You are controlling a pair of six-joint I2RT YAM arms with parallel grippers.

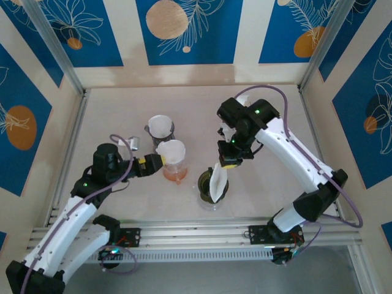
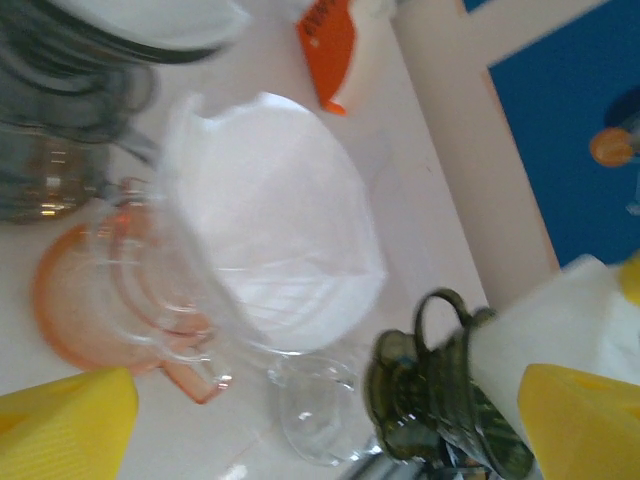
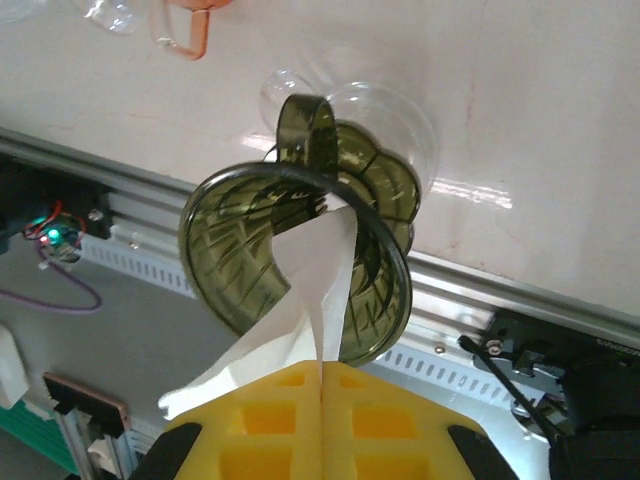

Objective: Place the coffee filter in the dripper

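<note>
Near the middle of the tabletop, seen from above, my right gripper (image 1: 227, 162) pinches the white coffee filter (image 1: 217, 182), whose lower end sits in the green dripper (image 1: 205, 190). The left gripper (image 1: 160, 162) is beside an orange dripper (image 1: 175, 176). On the left wrist camera the yellow fingers (image 2: 62, 425) are spread wide and hold nothing. On the right wrist camera the fingers are clamped on the filter, which dips inside the rim.

Orange dripper (image 1: 173, 160) stands just left of green dripper (image 1: 205, 187) (right side open).
</note>
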